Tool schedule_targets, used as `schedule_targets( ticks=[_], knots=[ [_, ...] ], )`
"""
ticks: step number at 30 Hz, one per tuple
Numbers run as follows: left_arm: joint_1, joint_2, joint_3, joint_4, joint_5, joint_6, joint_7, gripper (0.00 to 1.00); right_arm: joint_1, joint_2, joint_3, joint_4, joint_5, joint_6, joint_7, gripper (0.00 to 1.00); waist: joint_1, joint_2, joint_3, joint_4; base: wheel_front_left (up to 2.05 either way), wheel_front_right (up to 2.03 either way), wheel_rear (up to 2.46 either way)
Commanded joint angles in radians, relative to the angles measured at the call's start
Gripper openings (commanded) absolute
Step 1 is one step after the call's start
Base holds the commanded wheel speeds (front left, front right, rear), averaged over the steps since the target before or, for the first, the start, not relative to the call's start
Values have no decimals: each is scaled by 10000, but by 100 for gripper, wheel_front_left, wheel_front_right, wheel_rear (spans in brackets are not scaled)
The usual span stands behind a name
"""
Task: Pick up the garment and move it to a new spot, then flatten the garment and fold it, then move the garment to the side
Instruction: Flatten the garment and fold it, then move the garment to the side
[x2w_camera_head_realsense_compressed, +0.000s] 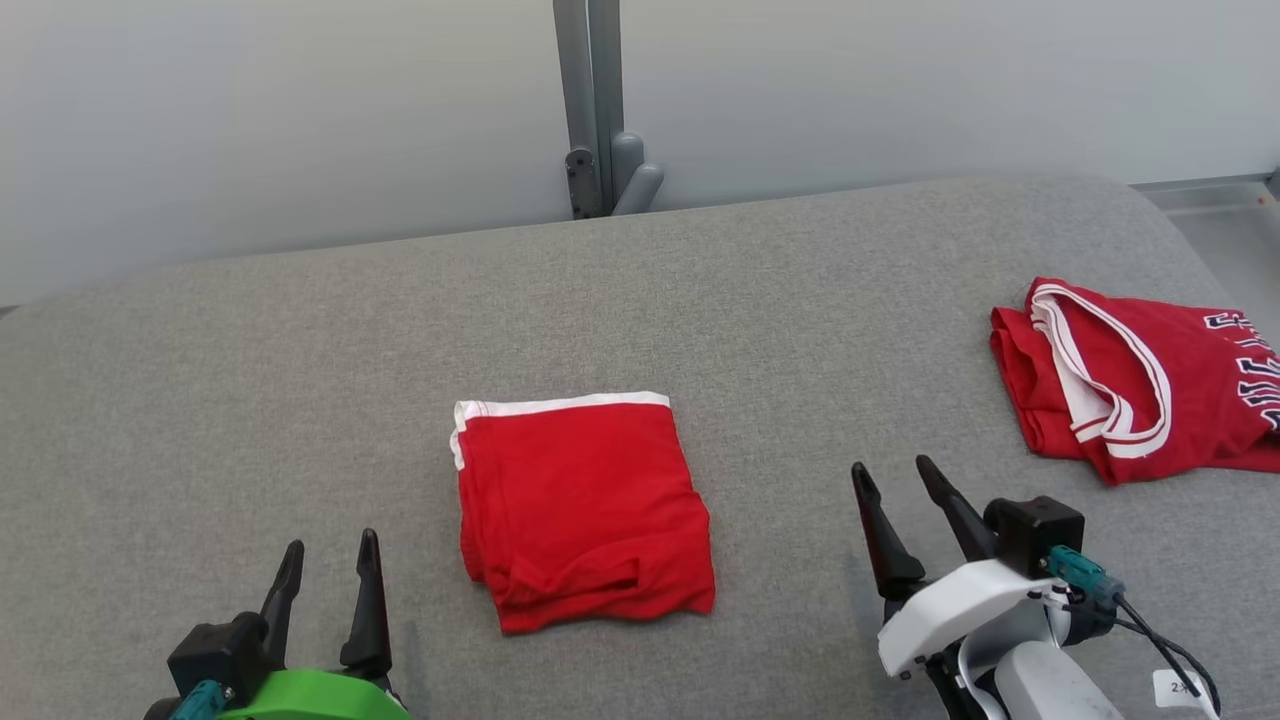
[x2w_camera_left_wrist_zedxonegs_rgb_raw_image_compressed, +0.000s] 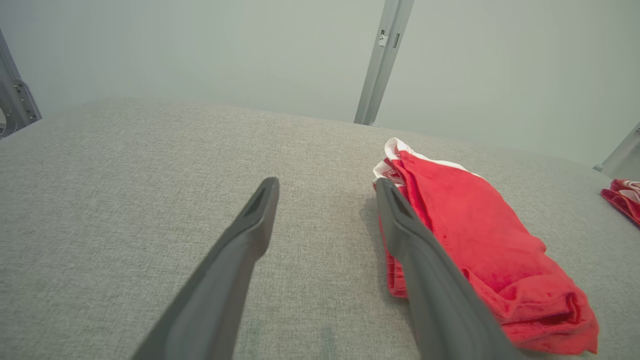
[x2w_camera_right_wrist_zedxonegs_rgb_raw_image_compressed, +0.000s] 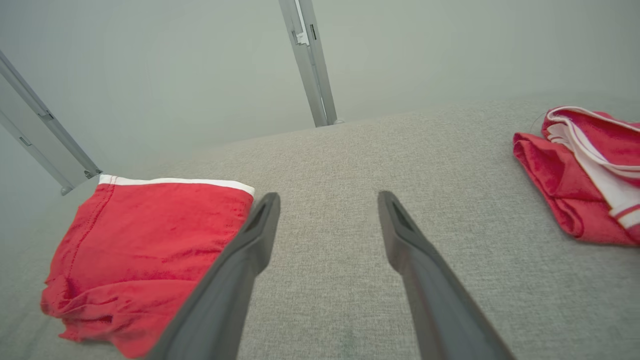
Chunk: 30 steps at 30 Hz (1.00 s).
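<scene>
Two grippers, our left gripper (x2w_camera_head_realsense_compressed: 331, 540) and right gripper (x2w_camera_head_realsense_compressed: 890, 464), stand spread wide and empty at the near edge of the grey padded table (x2w_camera_head_realsense_compressed: 300, 350). They flank, without touching, the folded red garment (x2w_camera_head_realsense_compressed: 580, 510), which lies near the table's middle, and farther off a red jersey (x2w_camera_head_realsense_compressed: 1130, 380) lies loosely bunched at the right edge. We judge the sideways move risky: a pinch catching only the top layer would spill the fold open, and a carry rightward could land it on the jersey.

- I see the folded red cloth garment (x2w_camera_head_realsense_compressed: 583, 510) lying on the grey fabric-covered table (x2w_camera_head_realsense_compressed: 300, 380), between my left gripper (x2w_camera_head_realsense_compressed: 331, 540) and right gripper (x2w_camera_head_realsense_compressed: 890, 464), touching neither.
- The crumpled red-and-white jersey (x2w_camera_head_realsense_compressed: 1130, 390) lies far right, well apart.
</scene>
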<state>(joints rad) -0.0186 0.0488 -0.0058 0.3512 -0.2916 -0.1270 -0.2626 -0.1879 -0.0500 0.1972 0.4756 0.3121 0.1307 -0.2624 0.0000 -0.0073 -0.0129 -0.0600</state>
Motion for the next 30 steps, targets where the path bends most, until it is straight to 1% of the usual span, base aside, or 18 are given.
schedule_targets(
  ticks=[1,10,16,22,26,30],
  knots=[
    [226,39,66,-85,177,57,-20,100,222,-26,-110,-219,-62,-3,-27,100,0,73,-129,-42,0,0,0],
    [734,39,377,-302,278,284,-20,100,710,-25,-555,-650,-75,-3,-28,100,0,73,-435,-36,0,0,0],
    [792,39,501,-408,378,282,-20,100,876,-26,-684,-729,-191,-3,-28,100,0,73,-447,3,0,0,0],
    [711,39,379,-376,293,280,-20,100,845,-22,-523,-728,-354,-3,-26,100,0,73,-222,113,0,0,0],
    [471,37,3,-325,225,270,-20,100,557,-25,-223,-745,-395,-3,-28,100,0,73,97,457,0,0,0],
    [230,40,-554,-246,198,273,-20,100,212,-25,33,-515,-352,-3,-27,100,0,73,542,1120,0,0,0]
  ],
)
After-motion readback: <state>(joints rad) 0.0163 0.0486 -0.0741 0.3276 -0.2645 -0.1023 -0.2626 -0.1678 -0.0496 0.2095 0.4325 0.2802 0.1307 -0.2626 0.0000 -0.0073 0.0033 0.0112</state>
